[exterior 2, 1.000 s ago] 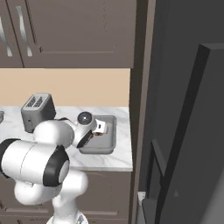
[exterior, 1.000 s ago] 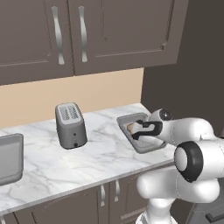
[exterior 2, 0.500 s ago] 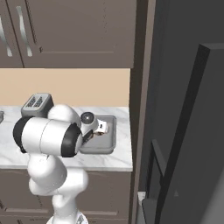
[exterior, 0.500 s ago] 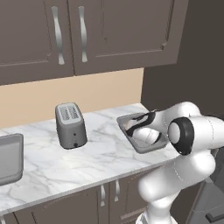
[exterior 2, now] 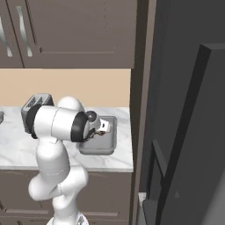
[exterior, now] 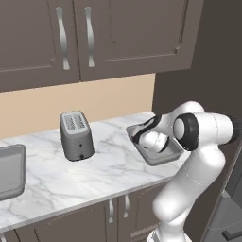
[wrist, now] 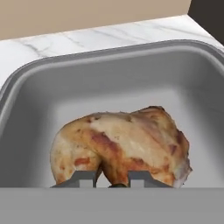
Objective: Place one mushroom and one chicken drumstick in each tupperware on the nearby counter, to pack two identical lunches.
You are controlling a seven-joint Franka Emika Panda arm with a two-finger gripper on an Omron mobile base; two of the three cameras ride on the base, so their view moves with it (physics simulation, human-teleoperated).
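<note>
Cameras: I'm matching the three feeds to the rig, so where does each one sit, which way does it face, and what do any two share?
Left base view: behind the arm to its left, facing forward and down over the counter, toaster and near tupperware; arm rises lower right.
Right base view: behind to its right, same counter and toaster; arm lower left, gripper over the tupperware.
Hand view: on the hand, looking along the gripper into the tupperware at the drumstick.
All three share that tupperware.
</note>
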